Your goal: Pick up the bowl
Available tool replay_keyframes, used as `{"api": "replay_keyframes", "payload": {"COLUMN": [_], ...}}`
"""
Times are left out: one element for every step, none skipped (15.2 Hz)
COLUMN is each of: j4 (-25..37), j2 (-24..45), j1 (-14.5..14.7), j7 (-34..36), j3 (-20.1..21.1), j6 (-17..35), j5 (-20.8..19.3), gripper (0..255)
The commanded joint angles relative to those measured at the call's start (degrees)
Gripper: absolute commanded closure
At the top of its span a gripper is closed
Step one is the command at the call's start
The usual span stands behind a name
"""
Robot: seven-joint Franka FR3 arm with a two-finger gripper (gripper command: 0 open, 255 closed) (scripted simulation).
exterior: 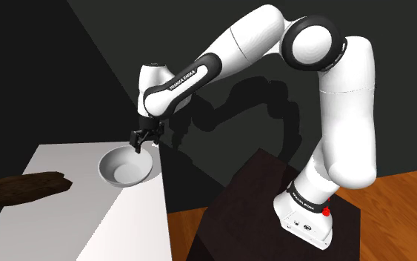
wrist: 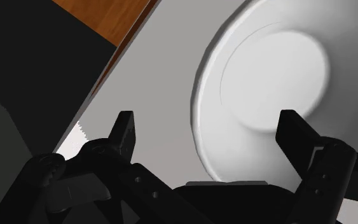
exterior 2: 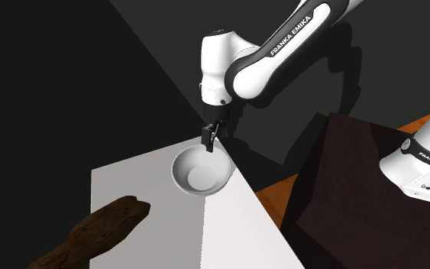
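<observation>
Gripper (exterior: 143, 144), jaws apart, astride bowl (exterior: 125, 169) rim

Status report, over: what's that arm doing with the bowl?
Gripper open, not clasping. White bowl upright on white table, rim between the fingers. Brown wood chunk lies apart, nothing blocking.

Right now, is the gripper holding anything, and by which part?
Nothing is held. The gripper is open, fingers straddling the rim of the white bowl, not clasping it.
</observation>
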Motion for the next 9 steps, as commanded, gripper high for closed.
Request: {"api": "replay_keyframes", "payload": {"j4": [0.3, 0.4, 0.5, 0.6, 0.6, 0.7, 0.7, 0.7, 0.7], "j2": [1.3, 1.9, 2.5, 3.1, 3.5, 3.5, 3.5, 3.5, 3.5], "j1": [0.2, 0.2, 0.3, 0.3, 0.3, 0.3, 0.3, 0.3, 0.3], "j7": [0.0, 0.0, 0.0, 0.0, -0.1, -0.1, 0.0, 0.0, 0.0], "j3": [-0.1, -0.2, -0.2, -0.3, -0.3, -0.3, -0.3, -0.3, -0.3], "j6": [1.0, 1.5, 2.1, 2.6, 2.9, 2.9, 2.8, 2.8, 2.8], "j5": [-0.2, -0.2, -0.3, -0.3, -0.3, -0.3, -0.3, -0.3, -0.3], "gripper": [0, 0, 0, 0, 0, 0, 255, 255, 255]}}
